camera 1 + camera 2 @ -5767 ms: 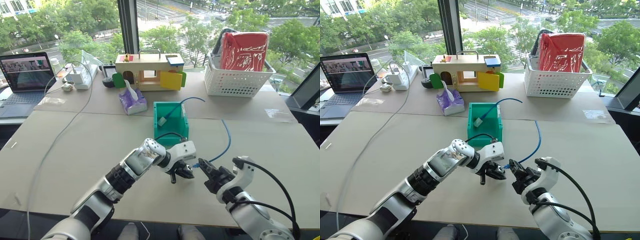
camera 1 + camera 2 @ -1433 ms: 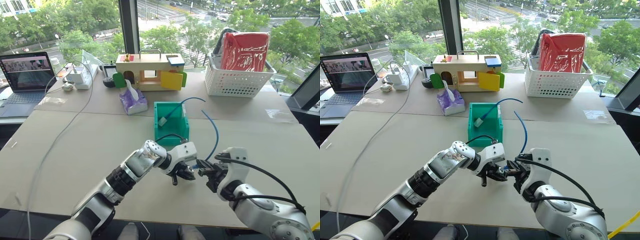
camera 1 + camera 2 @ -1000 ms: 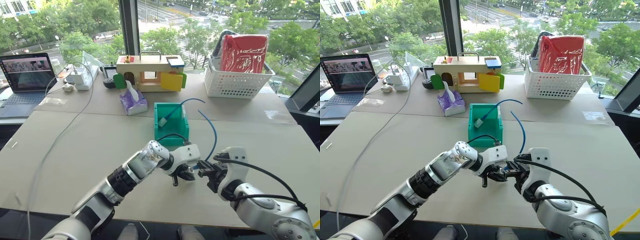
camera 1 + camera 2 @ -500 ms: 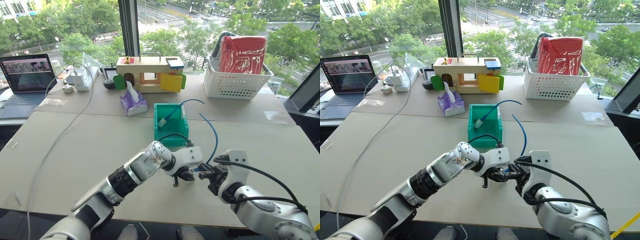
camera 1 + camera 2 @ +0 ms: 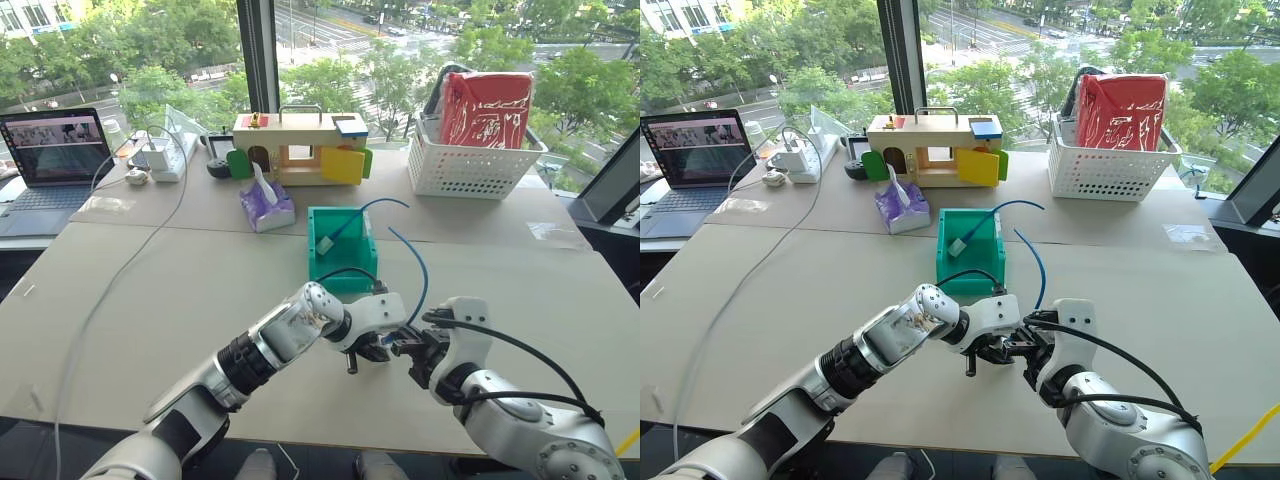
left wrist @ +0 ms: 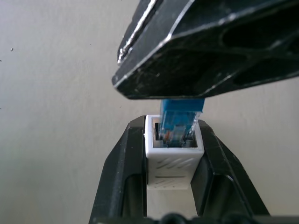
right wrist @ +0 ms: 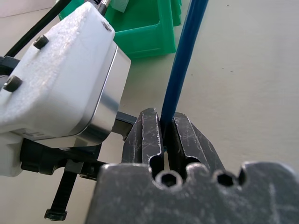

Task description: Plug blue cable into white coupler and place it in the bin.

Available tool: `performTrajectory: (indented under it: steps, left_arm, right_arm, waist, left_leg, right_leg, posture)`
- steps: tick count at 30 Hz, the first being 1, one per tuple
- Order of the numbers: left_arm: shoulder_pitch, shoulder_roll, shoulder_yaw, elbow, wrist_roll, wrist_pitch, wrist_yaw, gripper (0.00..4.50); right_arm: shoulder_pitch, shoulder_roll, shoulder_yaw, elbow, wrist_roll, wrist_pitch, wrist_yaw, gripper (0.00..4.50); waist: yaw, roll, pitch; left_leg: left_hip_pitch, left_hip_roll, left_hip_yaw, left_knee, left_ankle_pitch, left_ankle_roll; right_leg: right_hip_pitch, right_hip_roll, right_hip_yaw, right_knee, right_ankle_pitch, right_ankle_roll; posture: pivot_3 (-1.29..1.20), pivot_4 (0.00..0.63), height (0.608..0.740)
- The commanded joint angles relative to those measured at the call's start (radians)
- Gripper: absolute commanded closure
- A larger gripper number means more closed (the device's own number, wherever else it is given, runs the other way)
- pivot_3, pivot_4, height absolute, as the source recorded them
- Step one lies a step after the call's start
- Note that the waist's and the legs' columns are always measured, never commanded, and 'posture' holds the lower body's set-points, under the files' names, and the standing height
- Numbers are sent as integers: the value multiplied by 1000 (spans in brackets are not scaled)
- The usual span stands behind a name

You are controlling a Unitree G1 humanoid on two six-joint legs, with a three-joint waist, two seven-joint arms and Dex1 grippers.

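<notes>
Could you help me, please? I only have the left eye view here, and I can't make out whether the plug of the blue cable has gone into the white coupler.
Observer: In the left wrist view the plug of the blue cable sits in the mouth of the white coupler; how deep, I cannot tell.
Operator: Thank you. Is the coupler held securely?
Observer: The left pincer has a black finger flat against each of its sides.
Operator: And the right one?
Observer: The right pincer is shut on the cable just behind the plug, with the bin beyond it.
</notes>
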Motion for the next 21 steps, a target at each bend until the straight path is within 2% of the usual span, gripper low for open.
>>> performTrajectory:
  steps: [1,8,21]
  left_arm:
    - [17,-6,-29,19,8,24,10,3799]
    - [32,-5,-23,-1,-5,46,11,3799]
    - [70,10,11,-57,-22,108,39,3799]
  right_arm:
    - [8,26,34,-7,75,-15,21,4500]
    - [66,62,57,36,162,-47,48,4500]
    - [64,-34,98,132,117,23,174,4500]
  waist:
    - [0,0,0]
    - [-3,0,-1]
    - [-15,-1,-10]
  left_leg:
    - [0,0,0,0,0,0]
    - [1,0,0,0,0,0]
    - [2,1,0,-2,-1,1]
  right_leg:
    - [0,0,0,0,0,0]
    - [0,0,0,0,0,0]
    - [1,1,0,0,-1,-1]
  posture:
    - [0,150,740]
    - [0,150,740]
    - [0,150,740]
